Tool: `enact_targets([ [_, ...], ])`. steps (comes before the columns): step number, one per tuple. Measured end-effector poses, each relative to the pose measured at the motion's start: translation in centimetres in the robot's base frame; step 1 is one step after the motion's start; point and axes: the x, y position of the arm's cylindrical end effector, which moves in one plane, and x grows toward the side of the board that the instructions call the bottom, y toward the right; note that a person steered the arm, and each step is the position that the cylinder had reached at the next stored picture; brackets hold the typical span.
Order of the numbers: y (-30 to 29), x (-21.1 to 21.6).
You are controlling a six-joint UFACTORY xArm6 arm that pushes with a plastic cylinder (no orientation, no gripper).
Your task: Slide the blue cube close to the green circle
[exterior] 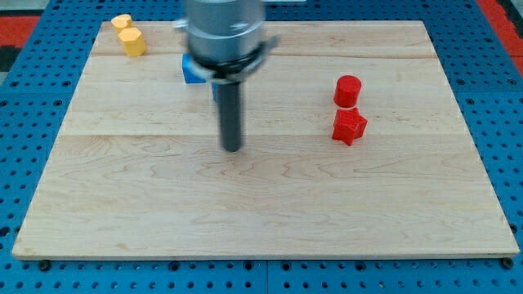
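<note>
A blue block [193, 72] shows partly at the view's upper middle-left, mostly hidden behind the arm's grey body; its shape cannot be made out fully. A second bit of blue [215, 90] shows just beside the rod. My tip [232, 149] rests on the wooden board, below and to the right of the blue block, a short way apart from it. No green circle shows in this view; it may be hidden behind the arm.
Two yellow blocks [129, 34] sit touching at the board's top left corner. A red cylinder [347, 89] and a red star-like block [349, 126] sit together at the right. The wooden board [261, 204] lies on a blue pegboard.
</note>
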Motion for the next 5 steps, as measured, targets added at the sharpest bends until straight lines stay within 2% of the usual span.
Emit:
enact_targets([
  [1, -7.4, -2.0],
  [2, -11.3, -4.3],
  [5, -5.7, -17.1],
])
